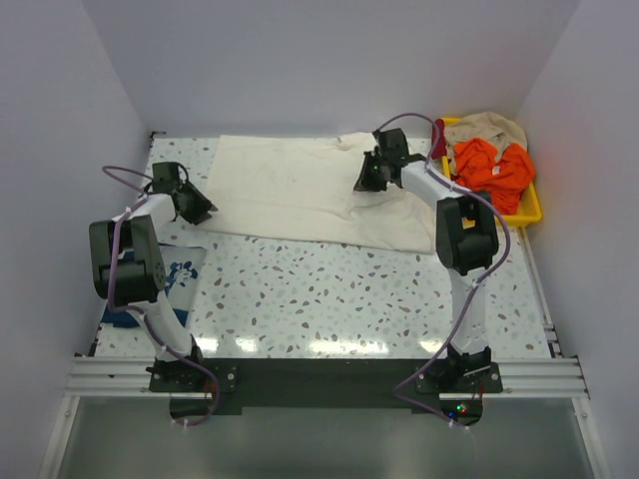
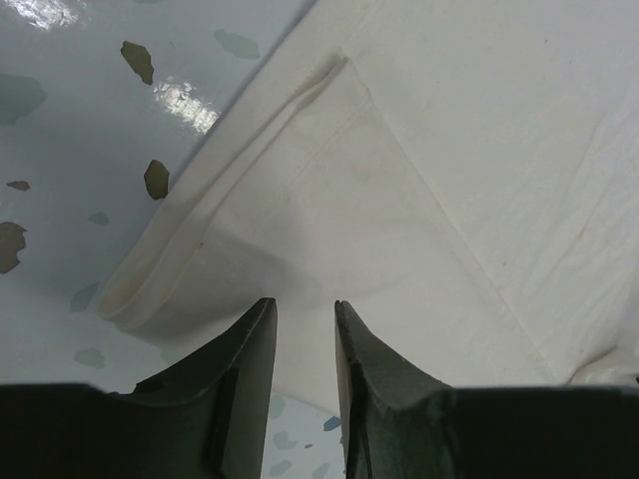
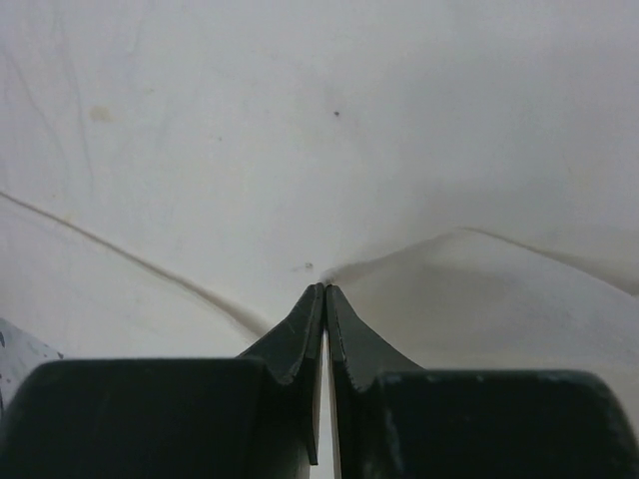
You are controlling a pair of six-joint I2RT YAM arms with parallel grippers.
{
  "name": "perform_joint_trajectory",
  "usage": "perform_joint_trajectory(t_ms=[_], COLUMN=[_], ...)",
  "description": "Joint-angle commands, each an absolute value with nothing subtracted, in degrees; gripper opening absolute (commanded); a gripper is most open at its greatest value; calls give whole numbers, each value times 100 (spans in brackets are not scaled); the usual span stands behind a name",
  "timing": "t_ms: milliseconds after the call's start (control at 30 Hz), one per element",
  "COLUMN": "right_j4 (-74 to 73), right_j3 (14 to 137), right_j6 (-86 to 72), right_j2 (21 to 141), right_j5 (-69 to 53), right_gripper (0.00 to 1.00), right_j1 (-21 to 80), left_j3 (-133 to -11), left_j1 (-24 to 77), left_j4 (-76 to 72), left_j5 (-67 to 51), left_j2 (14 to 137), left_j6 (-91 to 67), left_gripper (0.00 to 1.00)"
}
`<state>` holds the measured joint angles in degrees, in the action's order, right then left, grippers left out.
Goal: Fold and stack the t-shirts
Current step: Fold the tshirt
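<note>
Your right gripper (image 3: 324, 291) is pinched together on a pucker of the cream t-shirt (image 1: 290, 185), which lies spread across the far side of the table (image 1: 349, 289), likely to lift that side for a fold. Your left gripper (image 2: 305, 311) hangs with jaws apart over the shirt's left corner, ready to pinch. The navy t-shirt (image 1: 182, 274) lies by your left arm.

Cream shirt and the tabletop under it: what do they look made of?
The large cream t-shirt: matte soft cloth, probably cotton; stitched hem, creases, fine wrinkles. The speckled white tabletop: hard, glossy, terrazzo-look, maybe laminate; it reflects the lights.
</note>
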<state>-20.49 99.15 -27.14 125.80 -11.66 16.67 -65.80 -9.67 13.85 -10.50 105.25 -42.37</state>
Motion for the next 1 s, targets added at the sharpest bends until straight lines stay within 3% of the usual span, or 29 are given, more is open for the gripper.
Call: perform_joint_trajectory(t_ms=[0, 300, 367, 500, 667, 800, 967], right_j4=[-2144, -2470, -2470, -2461, -2680, -2909, -2743], right_j3=[10520, 11531, 11566, 11584, 11803, 11734, 10374], right_j6=[-2488, -1864, -1846, -1767, -1652, -1854, -2521], right_j2=[12910, 13658, 13728, 13650, 13229, 12685, 11498], right_j5=[-1362, -1459, -1380, -1283, -1029, -722, -483], right_gripper=[6, 7, 12, 40, 61, 65, 65], right_j1=[1801, 2091, 2109, 2101, 2100, 2004, 1785], left_j3=[-6794, -6768, -6776, -6776, -6636, -6364, -5811], left_j1=[-949, -949, -949, -958, -949, -941, -949], left_j4=[1283, 1309, 1327, 1301, 1248, 1371, 1591], left_j5=[-1125, -1090, -1081, -1107, -1134, -792, -18], left_j2=[10608, 10608, 10617, 10538, 10126, 9713, 9255], left_j6=[-4113, -4078, -4061, -4034, -3955, -4051, -4359], left_gripper=[34, 34, 34, 38, 47, 49, 49])
